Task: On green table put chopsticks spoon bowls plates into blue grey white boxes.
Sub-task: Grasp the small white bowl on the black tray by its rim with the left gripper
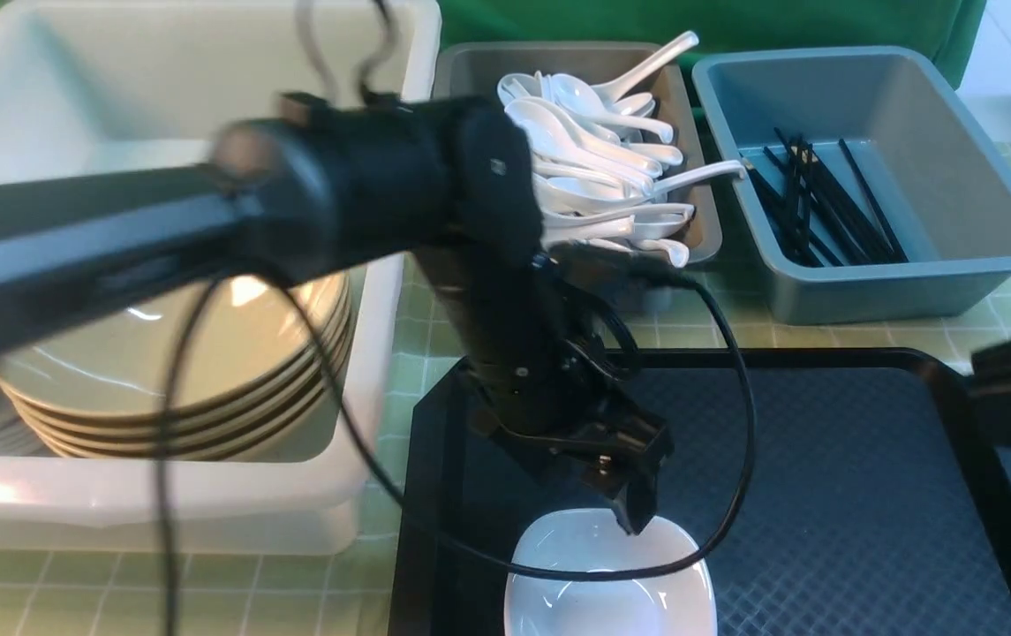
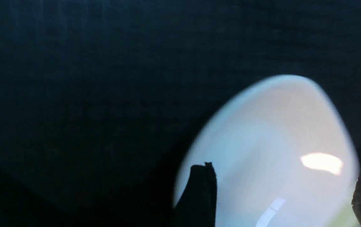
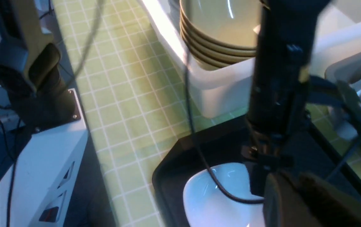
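Spreads the fingers (image 2: 199, 195) of the left gripper (image 2: 284, 192) wide, either side of a white plate (image 1: 602, 583), one tip over its far rim, clamping nothing. Leaves that plate on the black tray (image 1: 823, 495), near its front left corner, on the table (image 1: 205, 592). Carries the right gripper (image 3: 297, 201) blurred, all but closed, nothing seen between, at the tray's right side. Shows bowls (image 1: 205, 371) stacked in the white box (image 1: 161, 521), spoons (image 1: 593, 159) heaped in the grey box (image 1: 558, 53), and chopsticks (image 1: 823, 203) in the blue box (image 1: 955, 177).
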`<control>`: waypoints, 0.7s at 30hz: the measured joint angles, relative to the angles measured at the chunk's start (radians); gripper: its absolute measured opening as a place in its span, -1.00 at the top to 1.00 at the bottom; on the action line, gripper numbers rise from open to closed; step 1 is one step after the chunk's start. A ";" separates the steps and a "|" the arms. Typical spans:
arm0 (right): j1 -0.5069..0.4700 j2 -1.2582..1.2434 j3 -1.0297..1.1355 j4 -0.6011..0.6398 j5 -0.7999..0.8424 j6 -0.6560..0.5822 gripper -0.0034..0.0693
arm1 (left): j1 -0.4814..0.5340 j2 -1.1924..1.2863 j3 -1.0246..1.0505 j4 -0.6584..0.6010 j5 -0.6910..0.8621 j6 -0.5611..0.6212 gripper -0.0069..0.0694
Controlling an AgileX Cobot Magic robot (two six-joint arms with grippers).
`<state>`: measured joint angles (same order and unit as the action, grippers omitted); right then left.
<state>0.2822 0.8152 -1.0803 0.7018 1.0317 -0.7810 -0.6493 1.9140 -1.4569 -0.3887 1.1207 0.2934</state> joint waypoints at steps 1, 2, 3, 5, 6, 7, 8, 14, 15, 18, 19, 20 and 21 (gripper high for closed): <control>0.000 -0.012 0.009 -0.001 0.003 0.000 0.71 | 0.000 0.041 -0.029 0.016 0.023 0.033 -0.65; 0.000 -0.016 0.013 -0.001 0.010 0.000 0.70 | 0.000 0.075 -0.051 0.031 0.050 0.062 -0.65; 0.000 -0.017 0.013 -0.001 0.011 0.000 0.70 | 0.000 0.084 -0.056 0.034 0.052 0.068 -0.65; 0.000 -0.017 0.014 -0.003 0.019 0.000 0.70 | 0.000 0.112 -0.068 0.043 0.065 0.097 -0.65; 0.000 -0.017 0.014 -0.006 0.024 0.000 0.69 | 0.000 0.138 -0.073 0.047 0.070 0.128 -0.65; 0.000 -0.017 0.014 -0.007 0.025 0.000 0.69 | 0.000 0.148 -0.074 0.048 0.072 0.140 -0.65; 0.000 -0.017 0.014 -0.007 0.025 0.000 0.69 | 0.000 0.158 -0.074 0.048 0.074 0.146 -0.64; 0.000 -0.017 0.014 -0.008 0.026 0.000 0.68 | 0.001 0.193 -0.081 0.005 0.082 0.188 -0.08; 0.000 -0.017 0.014 -0.009 0.026 0.000 0.67 | 0.001 0.197 -0.081 -0.001 0.082 0.188 0.12; 0.000 -0.017 0.014 -0.011 0.026 0.000 0.66 | 0.002 0.201 -0.081 -0.006 0.094 0.190 0.61; 0.000 -0.017 0.014 -0.011 0.025 0.000 0.66 | 0.003 0.195 -0.081 -0.016 0.102 0.186 0.70; 0.000 -0.017 0.014 -0.011 0.025 0.000 0.66 | 0.003 0.192 -0.081 -0.018 0.102 0.186 0.71; 0.000 -0.017 0.014 -0.011 0.025 0.000 0.65 | 0.005 0.177 -0.081 -0.021 0.102 0.183 0.77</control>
<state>0.2822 0.7986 -1.0663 0.6905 1.0562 -0.7810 -0.6443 2.0906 -1.5377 -0.4098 1.2224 0.4765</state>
